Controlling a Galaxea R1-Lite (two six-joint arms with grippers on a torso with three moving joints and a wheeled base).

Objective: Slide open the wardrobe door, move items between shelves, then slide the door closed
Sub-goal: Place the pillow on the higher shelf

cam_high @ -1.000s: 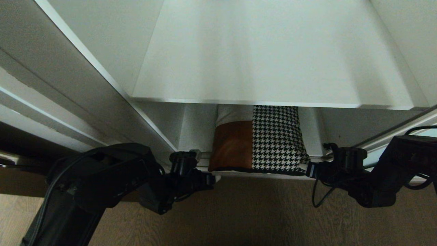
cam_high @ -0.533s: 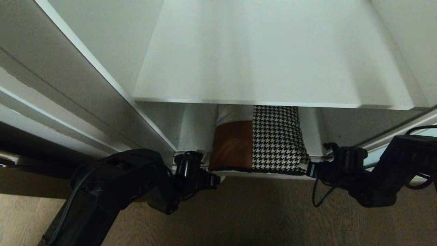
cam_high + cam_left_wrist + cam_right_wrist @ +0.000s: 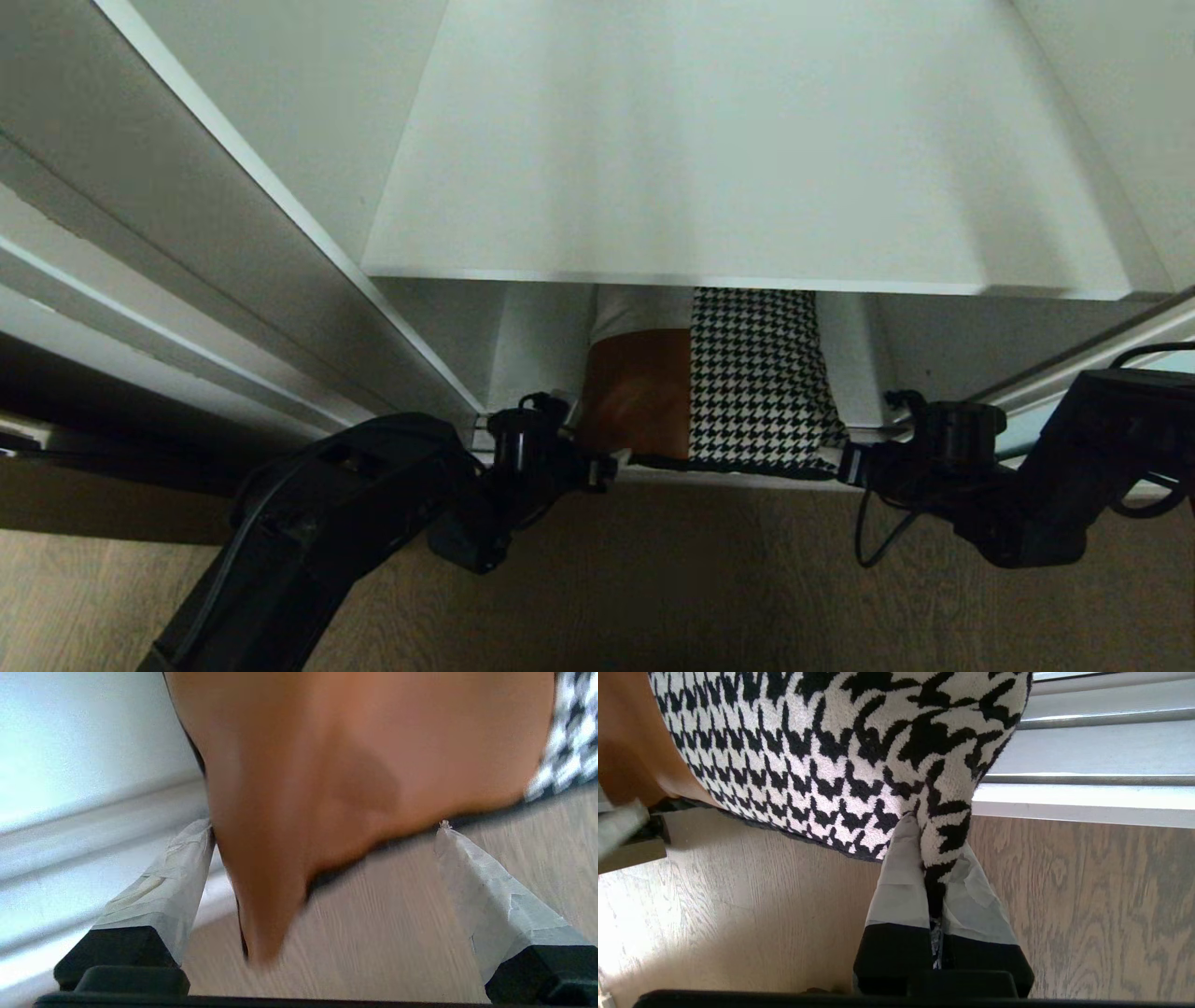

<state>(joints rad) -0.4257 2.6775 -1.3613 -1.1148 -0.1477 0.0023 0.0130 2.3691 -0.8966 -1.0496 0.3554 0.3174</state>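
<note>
The cushion, tan leather and houndstooth, stands in the open wardrobe compartment under a white shelf, its lower edge at the floor track. My left gripper is at its tan corner. In the left wrist view the left gripper is open, its taped fingers set wide on either side of the cushion's tan corner. My right gripper is at the houndstooth corner. The right wrist view shows the right gripper shut on that corner of the cushion. Silver-framed panels stand at left and right; I cannot tell which is the sliding wardrobe door.
Wood floor lies in front of the wardrobe, under both arms. The wardrobe's bottom rails run past the cushion's right corner. The compartment's white side walls close in the shelf on both sides.
My left arm has moved right and in toward the cushion, and its fingers have spread wider around the tan corner. The right arm and its grip have not moved.
</note>
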